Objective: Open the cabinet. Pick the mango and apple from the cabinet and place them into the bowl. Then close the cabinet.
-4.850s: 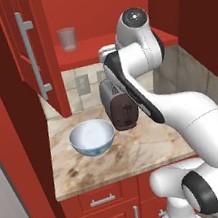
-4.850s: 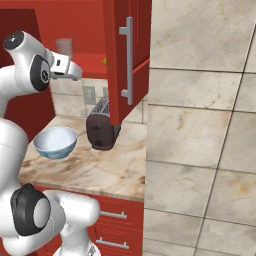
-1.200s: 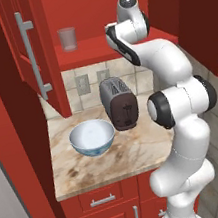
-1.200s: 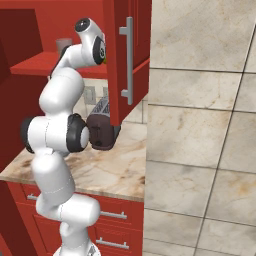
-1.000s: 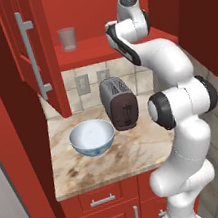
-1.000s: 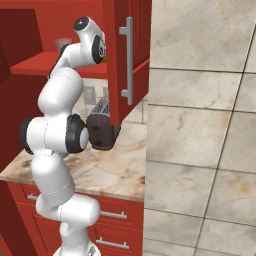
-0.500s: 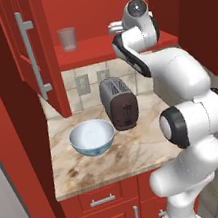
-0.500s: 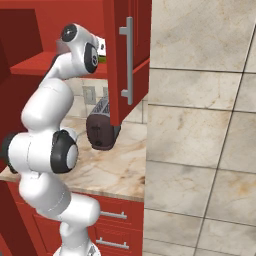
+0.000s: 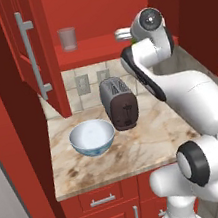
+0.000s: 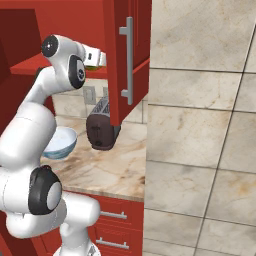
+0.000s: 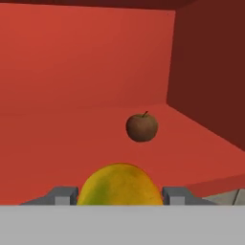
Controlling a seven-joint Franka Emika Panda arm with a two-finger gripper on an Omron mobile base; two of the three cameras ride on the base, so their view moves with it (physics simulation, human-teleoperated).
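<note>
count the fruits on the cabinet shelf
2: the mango sits between the hand's fingers, and the apple lies further back. Others could be hidden.

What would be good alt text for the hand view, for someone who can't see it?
A yellow-green mango sits between the tool fingers at the bottom of the picture, inside the open red cabinet. Behind it, a dark red-brown apple with a small stem rests on the red shelf near the cabinet's right inner wall.

The white arm is folded, its elbow low and drawn back, its hand [image 11: 119, 194] pulled partway back toward the cabinet's front, fingers [image 11: 62, 195] spread wide around the mango [image 11: 119, 185].
</note>
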